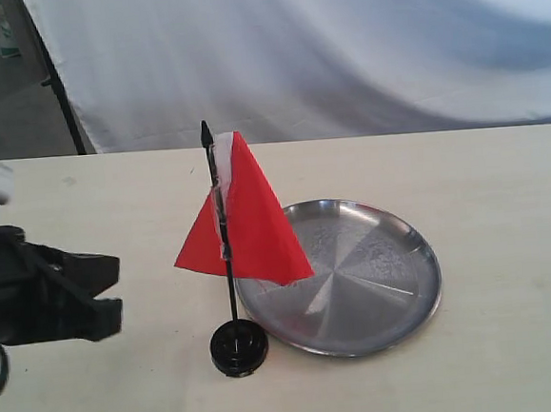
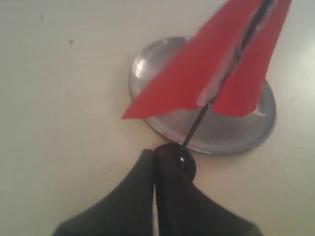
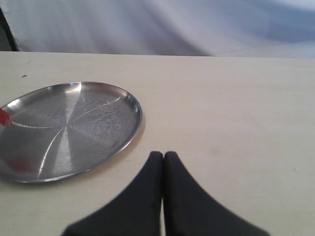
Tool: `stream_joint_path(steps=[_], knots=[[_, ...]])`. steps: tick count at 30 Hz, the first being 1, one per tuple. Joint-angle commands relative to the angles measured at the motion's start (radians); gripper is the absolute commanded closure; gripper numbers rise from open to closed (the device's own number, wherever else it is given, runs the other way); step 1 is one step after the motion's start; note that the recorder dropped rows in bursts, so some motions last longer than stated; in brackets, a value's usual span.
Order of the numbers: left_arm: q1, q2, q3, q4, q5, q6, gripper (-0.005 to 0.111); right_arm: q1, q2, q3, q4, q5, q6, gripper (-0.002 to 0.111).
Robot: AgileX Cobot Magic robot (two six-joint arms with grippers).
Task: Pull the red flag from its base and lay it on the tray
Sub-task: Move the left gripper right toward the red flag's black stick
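The red flag [image 1: 248, 218] stands upright on its thin black stick, planted in the small round black base [image 1: 238, 348]. Just right of the base, and touching or nearly touching it, lies the silver tray [image 1: 377, 284]. My left gripper [image 1: 111, 293] hovers left of the base, a short gap away. In the left wrist view that gripper [image 2: 155, 155] is shut on nothing, its tips right beside the base [image 2: 184, 158], with the flag [image 2: 197, 73] rising over the tray [image 2: 147, 64]. My right gripper [image 3: 163, 155] is shut and empty above bare table near the tray [image 3: 74, 128]; the exterior view does not show it.
The pale wooden table [image 1: 504, 198] runs back to a white cloth backdrop [image 1: 339, 48]. A black stand pole [image 1: 56, 80] rises behind the table's far left edge.
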Motion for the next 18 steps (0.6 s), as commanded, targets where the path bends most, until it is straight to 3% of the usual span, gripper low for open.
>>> stream_joint_path(steps=[1,8,13,15,18], knots=[[-0.081,0.141,-0.006,-0.007,-0.132,0.133,0.107,-0.006,-0.007,0.003,0.000,-0.002,-0.009,0.108],[-0.104,0.291,-0.006,-0.012,-0.260,0.067,0.107,-0.006,-0.007,0.003,0.000,-0.002,-0.009,0.108],[-0.104,0.381,-0.011,-0.010,-0.216,0.018,0.106,-0.006,-0.007,0.003,0.000,-0.002,-0.009,0.108],[-0.104,0.413,-0.013,-0.010,-0.209,0.018,0.103,-0.006,-0.007,0.003,0.000,-0.002,-0.009,0.108],[-0.104,0.453,-0.013,-0.010,-0.226,0.014,0.086,-0.006,-0.007,0.003,0.000,-0.002,-0.009,0.108]])
